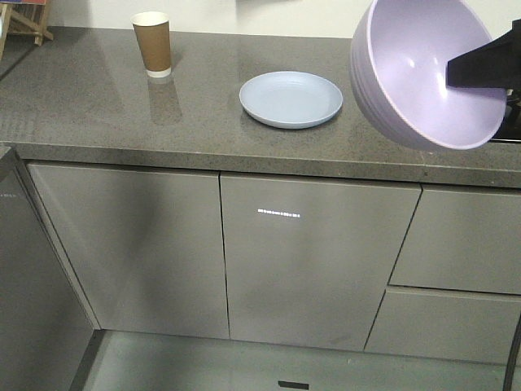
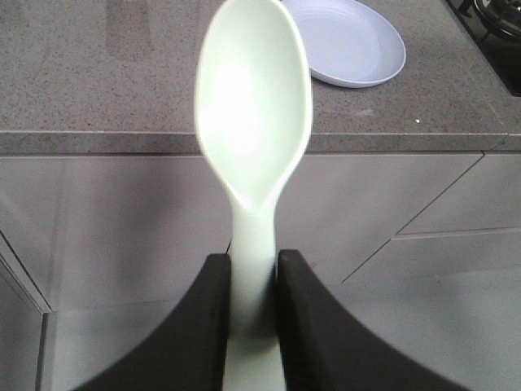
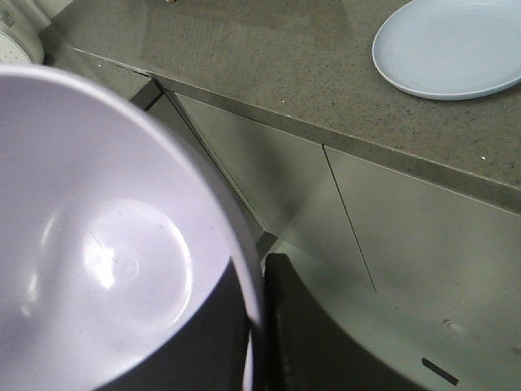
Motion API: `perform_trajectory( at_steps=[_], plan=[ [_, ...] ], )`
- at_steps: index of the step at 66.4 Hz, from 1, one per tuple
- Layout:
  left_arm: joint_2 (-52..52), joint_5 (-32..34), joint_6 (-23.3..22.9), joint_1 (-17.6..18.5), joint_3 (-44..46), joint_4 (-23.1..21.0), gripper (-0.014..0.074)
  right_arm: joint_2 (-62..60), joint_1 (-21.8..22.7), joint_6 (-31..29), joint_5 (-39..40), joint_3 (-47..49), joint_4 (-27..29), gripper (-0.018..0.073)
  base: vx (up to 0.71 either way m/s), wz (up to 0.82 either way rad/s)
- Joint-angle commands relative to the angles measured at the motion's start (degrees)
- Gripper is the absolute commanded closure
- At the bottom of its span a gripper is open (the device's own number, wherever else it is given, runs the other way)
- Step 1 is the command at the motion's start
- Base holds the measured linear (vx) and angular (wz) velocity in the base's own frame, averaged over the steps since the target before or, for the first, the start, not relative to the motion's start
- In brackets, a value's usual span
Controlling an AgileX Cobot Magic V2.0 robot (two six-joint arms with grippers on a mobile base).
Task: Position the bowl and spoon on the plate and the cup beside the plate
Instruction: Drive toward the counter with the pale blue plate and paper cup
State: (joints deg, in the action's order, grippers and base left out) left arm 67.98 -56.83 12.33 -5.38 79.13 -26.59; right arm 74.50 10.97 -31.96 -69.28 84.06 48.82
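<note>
right gripper [image 3: 256,326] pinches bowl [image 3: 106,244] rim, left gripper [image 2: 255,301] clamps spoon [image 2: 254,106] handle; both look light, stiff, slick plastic.

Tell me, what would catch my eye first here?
A purple bowl, tilted in the air and gripped at its rim by the right gripper, fills the front view's upper right. The left gripper pinches a pale spoon by its handle. On the counter sit an empty blue plate and, to its left, a brown cup.
</note>
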Motion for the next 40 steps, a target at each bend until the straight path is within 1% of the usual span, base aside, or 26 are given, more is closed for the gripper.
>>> perform_trajectory(
  at_steps=[1, 40],
  plan=[
    [-1.3, 3.1, 0.0, 0.1, 1.5, -2.1, 0.0604, -1.4, 0.2, -0.6, 1.6, 1.6, 3.3, 0.0565, 0.11, 0.03],
    [-1.3, 3.1, 0.0, 0.1, 1.5, -2.1, 0.0604, -1.4, 0.2, -0.6, 1.6, 1.6, 3.3, 0.0565, 0.13, 0.01]
  ],
)
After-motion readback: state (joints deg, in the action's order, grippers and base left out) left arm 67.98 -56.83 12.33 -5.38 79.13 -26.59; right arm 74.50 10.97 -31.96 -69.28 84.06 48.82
